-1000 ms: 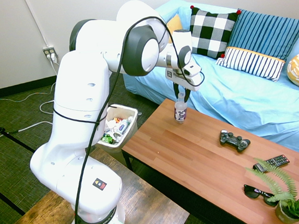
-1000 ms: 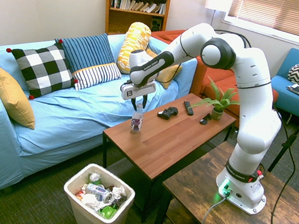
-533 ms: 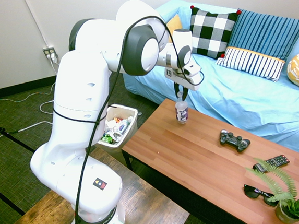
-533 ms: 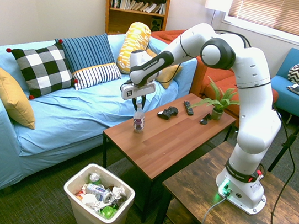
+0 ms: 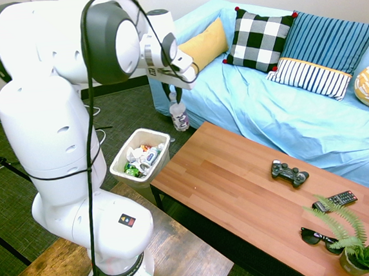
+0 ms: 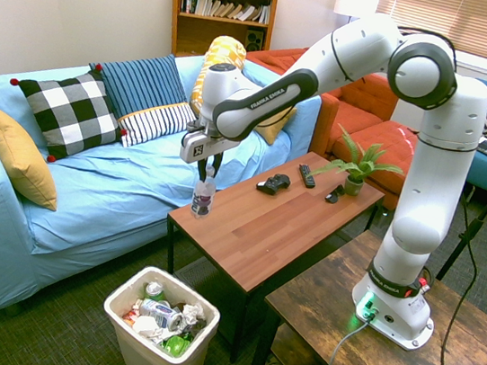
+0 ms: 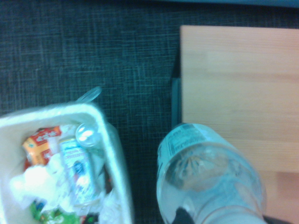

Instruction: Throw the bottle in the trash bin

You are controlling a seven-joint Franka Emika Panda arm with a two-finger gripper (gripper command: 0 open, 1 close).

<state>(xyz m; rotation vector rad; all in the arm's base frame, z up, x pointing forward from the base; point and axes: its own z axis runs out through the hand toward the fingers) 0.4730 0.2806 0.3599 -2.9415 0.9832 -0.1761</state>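
A white trash bin (image 6: 159,325) is sitting on the dark carpet just beside the near corner of a wooden coffee table (image 6: 277,213), its rim open upward and showing crumpled, colourful litter inside. Above and beyond the trash bin, the gripper (image 6: 203,167) is clamping the neck of a clear bottle (image 6: 203,195), letting it hang upright from its cap end so it can drop straight down. The bottle is hanging in the air at the table's end edge, not yet over the trash bin's opening. On the table, well apart from the trash bin, a game controller (image 6: 272,183), a remote (image 6: 306,175) and a potted fern (image 6: 355,167) are lying undisturbed.
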